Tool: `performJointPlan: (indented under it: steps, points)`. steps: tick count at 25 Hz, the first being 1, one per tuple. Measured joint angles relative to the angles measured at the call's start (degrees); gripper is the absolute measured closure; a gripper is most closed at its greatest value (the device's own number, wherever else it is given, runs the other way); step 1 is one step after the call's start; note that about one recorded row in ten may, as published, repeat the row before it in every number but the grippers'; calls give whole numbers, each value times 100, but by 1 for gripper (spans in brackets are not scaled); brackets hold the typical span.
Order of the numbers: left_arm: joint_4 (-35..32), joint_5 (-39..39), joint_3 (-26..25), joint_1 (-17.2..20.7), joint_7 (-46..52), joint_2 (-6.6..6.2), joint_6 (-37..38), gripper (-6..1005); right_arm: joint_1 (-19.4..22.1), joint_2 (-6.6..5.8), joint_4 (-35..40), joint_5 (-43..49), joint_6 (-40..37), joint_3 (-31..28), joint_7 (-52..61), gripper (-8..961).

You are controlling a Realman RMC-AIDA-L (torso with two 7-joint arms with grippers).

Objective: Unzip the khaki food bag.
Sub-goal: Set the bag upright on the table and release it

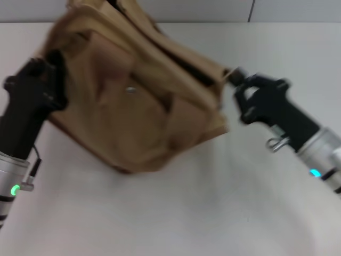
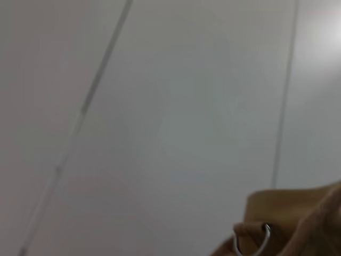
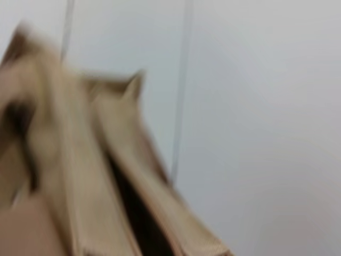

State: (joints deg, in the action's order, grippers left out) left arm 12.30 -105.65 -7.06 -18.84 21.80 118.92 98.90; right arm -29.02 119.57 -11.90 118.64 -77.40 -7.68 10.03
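Note:
The khaki food bag point(image 1: 133, 101) hangs tilted above the white table, its front pocket with a metal snap point(image 1: 130, 90) facing me. A dark gap point(image 1: 186, 64) runs along its top. My left gripper point(image 1: 52, 64) is shut on the bag's left end. My right gripper point(image 1: 233, 77) is pinched shut on a small tab at the bag's right top corner, at the end of the gap. The left wrist view shows a corner of tan fabric with a metal ring point(image 2: 261, 242). The right wrist view shows the bag's top point(image 3: 80, 176) and its dark opening point(image 3: 138, 213) close up.
The white table point(image 1: 213, 202) stretches in front of and to the right of the bag. A pale wall with seams point(image 1: 250, 10) stands behind the table.

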Motion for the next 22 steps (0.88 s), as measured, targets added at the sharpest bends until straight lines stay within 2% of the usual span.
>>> performJointPlan:
  steps: [4,5,9,12,16,22]
  points:
    - [-61,-9,516,-117,-30,15,-181,871,141,-9,409,-4,-792,-368,876,831]
    - [-58,-11,781,-194,-11,14,-286,871,157,-14,526,-6,-971,-445,1109,825]
    - [-22,-45,980,-334,334,10,-584,869,163,-21,859,-10,-1403,-720,1866,802]
    - [-38,-187,1026,-460,833,8,-911,868,133,-24,1002,-10,-1405,-970,2304,785]
    - [-44,-227,1001,-498,932,14,-1130,866,128,-25,1097,-28,-1335,-1143,2506,762]
    - [-322,-187,860,-351,1006,-16,-738,675,304,-39,1160,-45,-1572,-1216,2728,728]
